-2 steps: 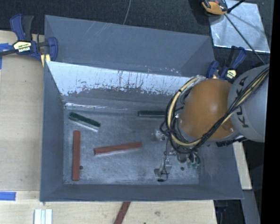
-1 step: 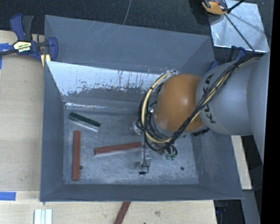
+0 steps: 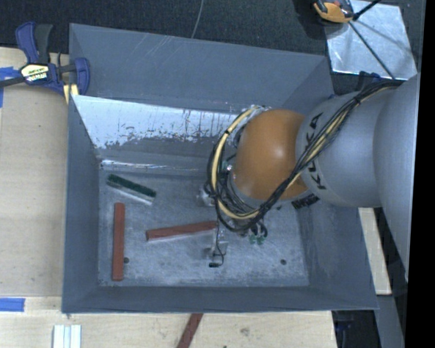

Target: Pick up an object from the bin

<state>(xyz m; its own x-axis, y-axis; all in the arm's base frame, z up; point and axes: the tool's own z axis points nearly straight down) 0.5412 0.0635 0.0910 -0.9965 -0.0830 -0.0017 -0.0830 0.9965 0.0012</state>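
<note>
- Grey metal bin (image 3: 84,198): few things, well apart.
- Gripper (image 3: 216,256): low over the floor's middle; open or closed, I cannot tell.
- Reddish-brown flat stick (image 3: 178,233): right end beside the gripper; best straddle its narrow width squarely before lifting.

Matt grey metal bin (image 3: 82,220) — scuffed, glossy orange wrist cover (image 3: 266,154)

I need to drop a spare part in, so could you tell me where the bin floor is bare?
Bare floor lies on the view's right of the end effector, toward the bin's right wall, and along the front below the slanted brown bar. The left is tighter: green bar, upright brown bar.
</note>
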